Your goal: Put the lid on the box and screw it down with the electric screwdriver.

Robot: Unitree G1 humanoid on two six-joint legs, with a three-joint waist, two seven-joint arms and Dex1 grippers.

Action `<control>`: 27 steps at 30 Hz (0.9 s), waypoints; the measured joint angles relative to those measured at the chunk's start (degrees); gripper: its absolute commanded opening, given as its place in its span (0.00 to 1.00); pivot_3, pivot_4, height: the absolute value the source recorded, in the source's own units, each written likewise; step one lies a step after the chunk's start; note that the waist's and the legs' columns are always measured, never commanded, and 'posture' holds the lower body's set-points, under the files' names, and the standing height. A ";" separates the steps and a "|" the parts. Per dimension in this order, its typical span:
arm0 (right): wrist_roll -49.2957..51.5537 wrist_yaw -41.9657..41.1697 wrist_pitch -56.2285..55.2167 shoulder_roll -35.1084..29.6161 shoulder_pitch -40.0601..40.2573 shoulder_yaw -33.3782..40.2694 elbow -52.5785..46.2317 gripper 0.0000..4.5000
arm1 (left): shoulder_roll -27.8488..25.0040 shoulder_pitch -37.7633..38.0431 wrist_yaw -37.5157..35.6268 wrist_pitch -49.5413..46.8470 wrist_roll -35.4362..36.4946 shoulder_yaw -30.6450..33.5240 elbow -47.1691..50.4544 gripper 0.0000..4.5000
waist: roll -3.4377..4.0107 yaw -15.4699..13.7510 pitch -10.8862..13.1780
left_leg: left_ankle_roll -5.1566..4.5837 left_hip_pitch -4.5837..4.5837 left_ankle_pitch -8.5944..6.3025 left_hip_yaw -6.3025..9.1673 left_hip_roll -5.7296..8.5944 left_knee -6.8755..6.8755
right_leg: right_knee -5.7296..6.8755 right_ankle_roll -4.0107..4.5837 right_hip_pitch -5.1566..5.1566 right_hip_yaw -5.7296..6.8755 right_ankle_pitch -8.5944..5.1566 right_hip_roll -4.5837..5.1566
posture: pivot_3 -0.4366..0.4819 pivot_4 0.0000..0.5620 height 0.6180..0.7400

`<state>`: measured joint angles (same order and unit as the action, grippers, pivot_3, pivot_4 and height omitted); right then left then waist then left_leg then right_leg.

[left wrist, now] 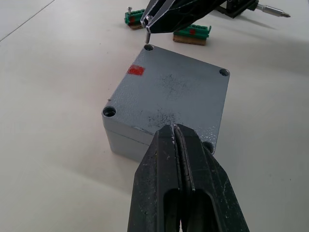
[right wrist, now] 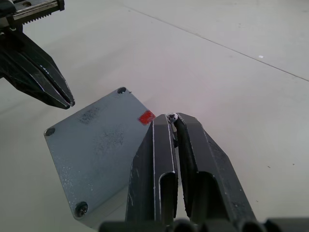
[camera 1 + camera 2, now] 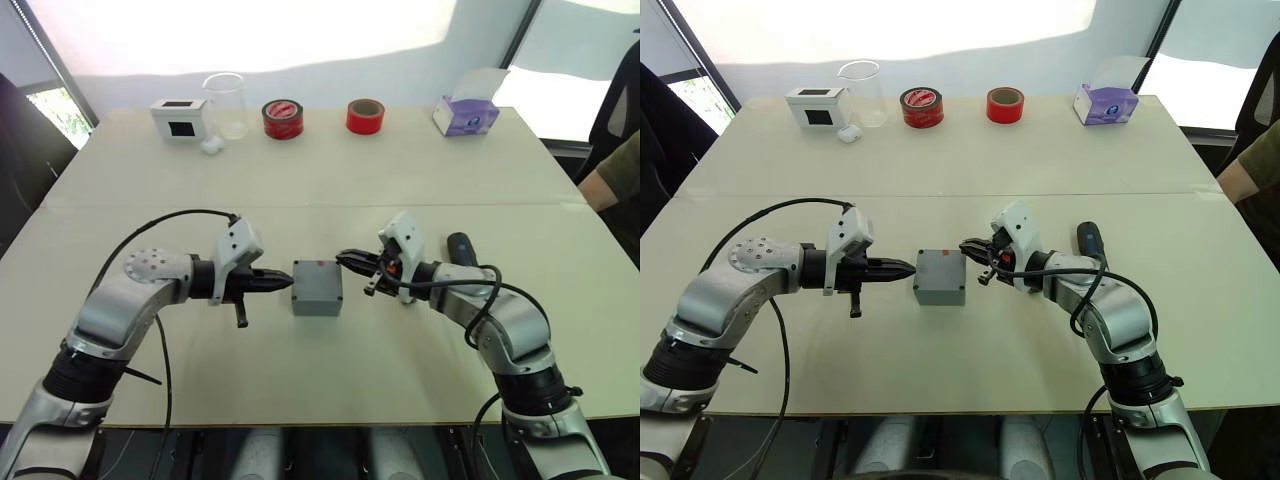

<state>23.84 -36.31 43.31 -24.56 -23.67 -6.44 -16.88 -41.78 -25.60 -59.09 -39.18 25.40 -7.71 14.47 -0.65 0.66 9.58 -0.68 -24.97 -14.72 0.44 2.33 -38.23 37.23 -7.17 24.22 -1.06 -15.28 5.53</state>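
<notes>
The grey box stands mid-table with the lid lying flat on it, a red mark near one corner. My left gripper is shut and empty, its tip at the box's left edge, just over the lid. My right gripper is shut on a small screw, held just above the lid's corner hole beside the red mark. Another corner holds a screw. The black electric screwdriver lies on the table just beyond my right wrist.
Small green pieces lie just right of the box. Along the far edge stand a white box with a black window, a clear beaker, two red tape rolls and a tissue box. A person's arm is at the right edge.
</notes>
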 measured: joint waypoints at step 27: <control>0.98 -0.11 0.53 0.34 0.04 0.01 0.25 0.04 | 0.00 -0.60 0.00 0.00 -0.08 0.00 -0.04 0.00 | 0.00 0.02 0.00 | 0.00 0.00 0.00 0.00 0.00 0.00 | 0.00 0.00 0.00 0.00 0.00 0.00 | 0.48 0.27 1.00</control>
<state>24.82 -36.43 43.84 -24.22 -23.63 -6.43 -16.63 -41.78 -26.20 -59.09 -39.19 25.32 -7.71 14.43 -0.64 0.68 9.58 -0.68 -24.98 -14.72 0.44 2.32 -38.23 37.23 -7.17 24.22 -1.06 -15.28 5.53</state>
